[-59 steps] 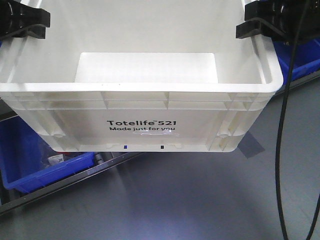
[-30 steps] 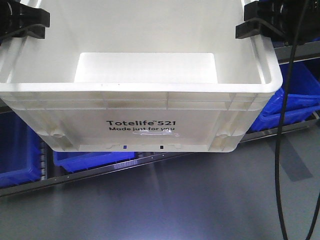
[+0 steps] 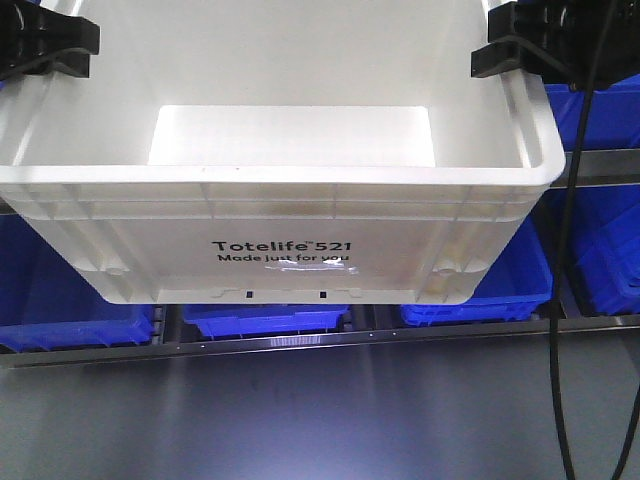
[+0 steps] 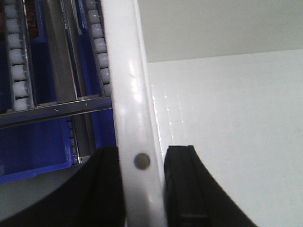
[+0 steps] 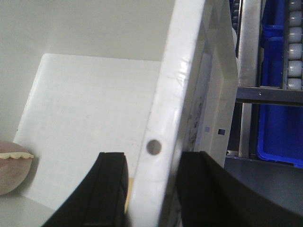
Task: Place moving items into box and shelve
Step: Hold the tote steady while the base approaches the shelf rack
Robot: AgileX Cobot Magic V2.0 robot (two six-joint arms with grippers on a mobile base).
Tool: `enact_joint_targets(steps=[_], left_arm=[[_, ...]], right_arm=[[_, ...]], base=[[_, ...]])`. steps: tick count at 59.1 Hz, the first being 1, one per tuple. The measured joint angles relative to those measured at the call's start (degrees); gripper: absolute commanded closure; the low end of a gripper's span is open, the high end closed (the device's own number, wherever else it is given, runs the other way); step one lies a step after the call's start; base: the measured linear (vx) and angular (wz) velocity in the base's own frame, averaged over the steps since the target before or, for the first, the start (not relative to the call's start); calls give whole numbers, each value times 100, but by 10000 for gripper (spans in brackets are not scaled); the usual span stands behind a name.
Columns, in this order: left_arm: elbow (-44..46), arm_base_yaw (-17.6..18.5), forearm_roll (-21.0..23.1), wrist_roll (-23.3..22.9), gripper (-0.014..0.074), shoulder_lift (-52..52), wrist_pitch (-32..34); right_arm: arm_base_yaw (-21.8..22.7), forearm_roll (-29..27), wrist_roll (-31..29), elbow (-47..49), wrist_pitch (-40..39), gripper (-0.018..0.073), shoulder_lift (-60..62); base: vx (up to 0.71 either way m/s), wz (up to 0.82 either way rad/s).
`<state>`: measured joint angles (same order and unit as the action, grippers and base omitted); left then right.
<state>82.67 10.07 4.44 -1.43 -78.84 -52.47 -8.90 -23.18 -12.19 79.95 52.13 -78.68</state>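
Note:
The white box (image 3: 280, 215), printed "Totelife 521", is held off the ground between my two grippers. My left gripper (image 3: 50, 48) is shut on its left rim (image 4: 135, 118), one finger inside and one outside. My right gripper (image 3: 520, 45) is shut on its right rim (image 5: 175, 109) in the same way. The pink-mauve plush toy (image 5: 12, 170) lies on the box floor, cut off at the left edge of the right wrist view. A thin yellow-orange sliver (image 5: 129, 188) shows beside the inner right finger; I cannot tell what it is. The front view shows only bare box floor.
A metal shelf rail (image 3: 300, 342) runs level just below the box. Blue plastic bins (image 3: 265, 320) sit in a row behind it, with more at the right (image 3: 600, 110). Roller tracks (image 4: 16, 56) show in the left wrist view. A black cable (image 3: 555, 350) hangs at the right. Grey floor (image 3: 320, 420) lies in front.
The background has swung round: the shelf rail, slanted before, now runs level, and the blue bins sit square behind the box. The box and both grips look the same.

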Motion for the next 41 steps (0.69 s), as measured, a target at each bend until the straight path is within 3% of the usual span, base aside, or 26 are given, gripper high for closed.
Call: enact_joint_targets(steps=[41], left_arm=[[0, 0, 0, 0, 610, 0, -5]], right_arm=[[0, 0, 0, 0, 0, 572, 0]], base=[[16, 10]])
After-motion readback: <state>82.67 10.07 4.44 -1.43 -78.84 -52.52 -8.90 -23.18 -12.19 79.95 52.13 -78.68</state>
